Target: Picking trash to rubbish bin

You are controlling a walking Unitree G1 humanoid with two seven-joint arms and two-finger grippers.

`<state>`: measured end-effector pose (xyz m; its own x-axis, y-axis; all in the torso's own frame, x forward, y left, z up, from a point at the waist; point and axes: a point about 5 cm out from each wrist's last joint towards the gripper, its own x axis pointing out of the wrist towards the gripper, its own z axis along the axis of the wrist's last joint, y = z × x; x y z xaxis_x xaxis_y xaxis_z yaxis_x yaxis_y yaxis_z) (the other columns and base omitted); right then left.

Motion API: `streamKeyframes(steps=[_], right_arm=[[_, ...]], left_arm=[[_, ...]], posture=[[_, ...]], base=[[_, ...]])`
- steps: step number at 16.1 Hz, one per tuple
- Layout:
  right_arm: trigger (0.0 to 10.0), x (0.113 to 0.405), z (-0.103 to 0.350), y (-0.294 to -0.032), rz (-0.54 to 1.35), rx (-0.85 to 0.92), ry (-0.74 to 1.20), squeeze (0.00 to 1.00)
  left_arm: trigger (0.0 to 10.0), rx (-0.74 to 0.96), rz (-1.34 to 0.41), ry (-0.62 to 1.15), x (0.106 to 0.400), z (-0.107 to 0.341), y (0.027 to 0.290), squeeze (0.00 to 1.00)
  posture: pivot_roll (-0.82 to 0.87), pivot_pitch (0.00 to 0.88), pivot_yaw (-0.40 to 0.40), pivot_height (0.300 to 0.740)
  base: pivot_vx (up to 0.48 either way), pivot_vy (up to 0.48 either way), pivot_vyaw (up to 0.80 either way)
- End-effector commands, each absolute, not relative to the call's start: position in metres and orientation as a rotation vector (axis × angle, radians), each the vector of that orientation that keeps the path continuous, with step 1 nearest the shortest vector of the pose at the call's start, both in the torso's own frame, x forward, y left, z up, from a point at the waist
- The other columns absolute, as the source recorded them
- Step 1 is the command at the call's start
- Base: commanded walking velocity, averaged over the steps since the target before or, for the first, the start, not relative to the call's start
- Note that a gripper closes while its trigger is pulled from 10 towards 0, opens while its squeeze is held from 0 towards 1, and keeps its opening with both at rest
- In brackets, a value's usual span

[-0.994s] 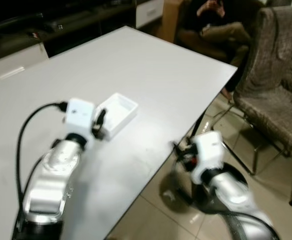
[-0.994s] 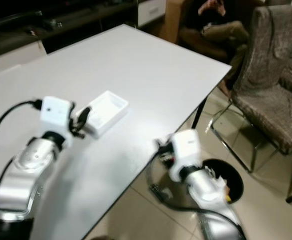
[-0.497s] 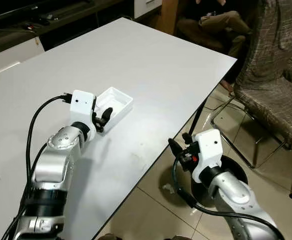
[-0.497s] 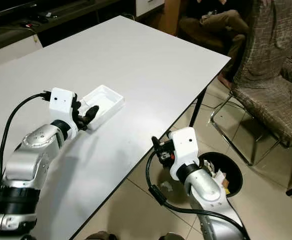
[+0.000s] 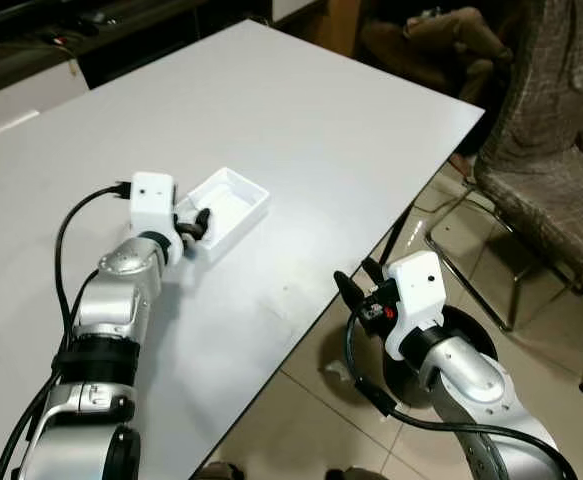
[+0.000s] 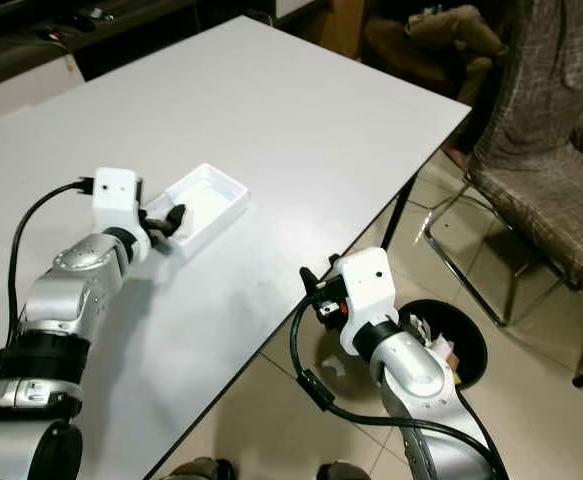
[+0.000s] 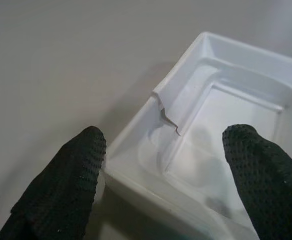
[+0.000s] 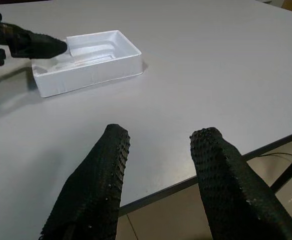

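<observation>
Where the white tray lies, left end effector spread across its torn corner.

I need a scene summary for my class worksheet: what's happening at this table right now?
A humanoid robot is clearing trash. Its left hand is open at the near end of a white foam tray on the white table, one finger outside the torn wall and one over the inside, not yet closed. The right hand hangs open off the table edge, above the floor. A black rubbish bin already holding some trash stands on the floor beside the table.
</observation>
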<state>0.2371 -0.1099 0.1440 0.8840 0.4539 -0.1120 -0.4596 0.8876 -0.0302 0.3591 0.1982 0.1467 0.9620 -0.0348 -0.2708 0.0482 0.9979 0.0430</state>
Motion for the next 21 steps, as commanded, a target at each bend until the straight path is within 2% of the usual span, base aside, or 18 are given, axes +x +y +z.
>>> streamKeyframes(steps=[1, 4, 5, 6, 21], right_arm=[[10.0, 0.235, 0.146, -0.108, 0.495, -0.065, 0.094, 0.00], [10.0, 0.235, 0.145, -0.107, 0.503, -0.071, 0.097, 0.00], [10.0, 0.235, 0.145, -0.107, 0.504, -0.072, 0.097, 0.00], [10.0, 0.235, 0.145, -0.107, 0.505, -0.073, 0.097, 0.00], [10.0, 0.236, 0.142, -0.105, 0.551, -0.093, 0.108, 0.00]], left_arm=[[10.0, 0.001, -0.027, 0.301, 0.362, 0.142, 0.199, 0.00], [10.0, -0.015, -0.049, 0.353, 0.361, 0.133, 0.197, 0.00], [9.4, -0.016, -0.044, 0.374, 0.360, 0.130, 0.198, 0.00], [0.0, -0.022, -0.038, 0.388, 0.360, 0.127, 0.199, 0.00], [0.0, -0.107, -0.164, 0.434, 0.351, 0.122, 0.193, 0.00]], posture=[[-0.06, 0.127, -0.002, 0.740], [-0.06, 0.122, -0.005, 0.740], [-0.06, 0.120, -0.006, 0.740], [-0.06, 0.116, -0.007, 0.740], [-0.05, 0.107, -0.018, 0.740]], base=[[0.000, 0.000, 0.00], [0.000, 0.000, 0.00], [0.000, 0.000, 0.00], [0.000, 0.000, 0.00], [0.000, 0.000, 0.00]])
